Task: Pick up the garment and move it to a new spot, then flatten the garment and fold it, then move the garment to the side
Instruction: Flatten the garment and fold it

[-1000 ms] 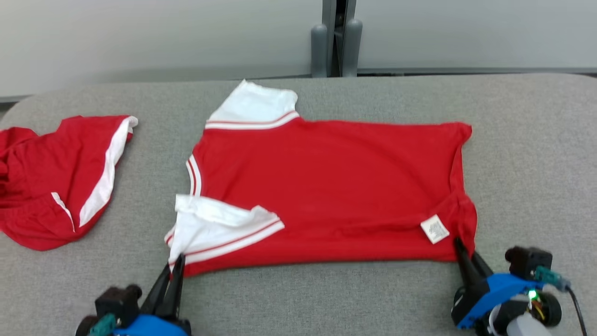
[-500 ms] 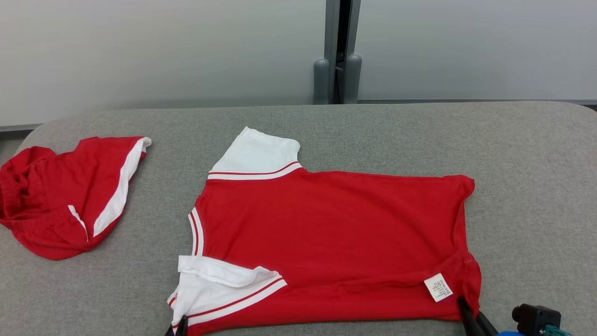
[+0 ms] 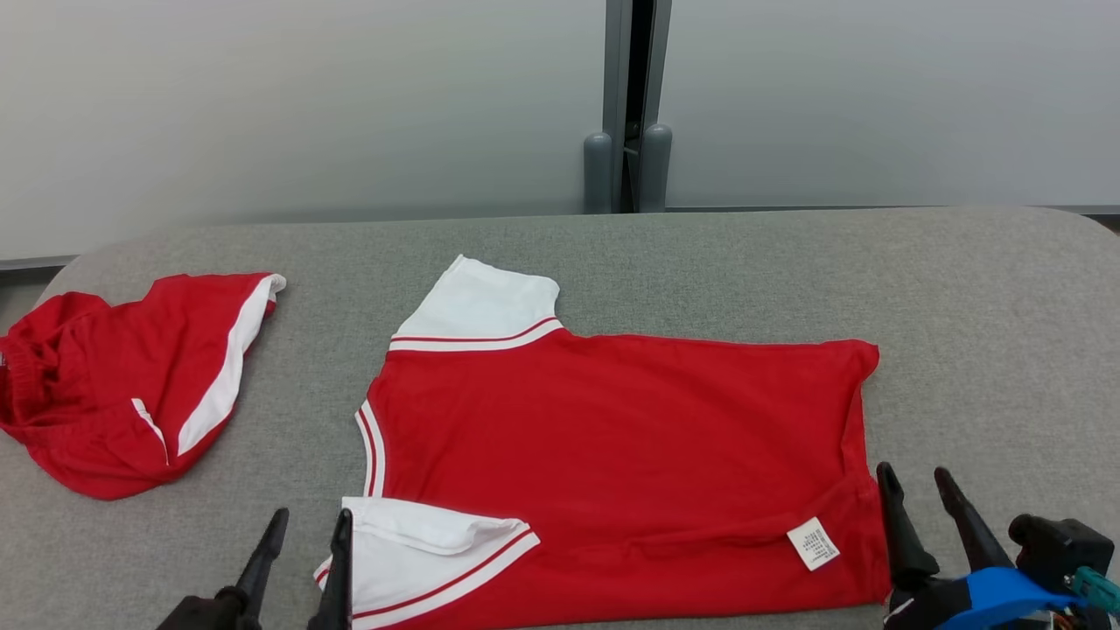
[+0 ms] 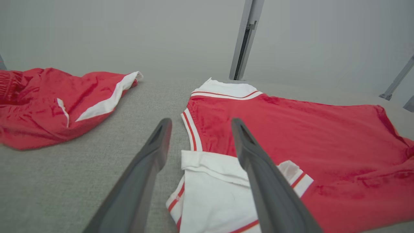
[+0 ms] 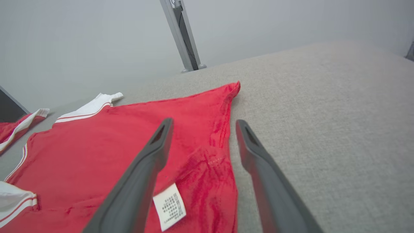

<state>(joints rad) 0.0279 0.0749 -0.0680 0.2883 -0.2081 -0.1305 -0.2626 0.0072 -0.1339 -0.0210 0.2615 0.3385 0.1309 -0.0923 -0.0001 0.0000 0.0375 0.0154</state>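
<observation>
Spread flat on the grey tabletop (image 3: 962,306) as a red garment (image 3: 612,455) with white sleeves, flanked by left pincer (image 3: 311,518) at the near sleeve and right pincer (image 3: 913,472) astride the labelled hem corner, both released, empty.

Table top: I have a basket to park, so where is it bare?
Bare: the right end of the table beyond the shirt; the far strip behind it; the gap between it and the crumpled garment. Crowded: the near edge, with the left gripper and right gripper at the shirt's corners.
</observation>
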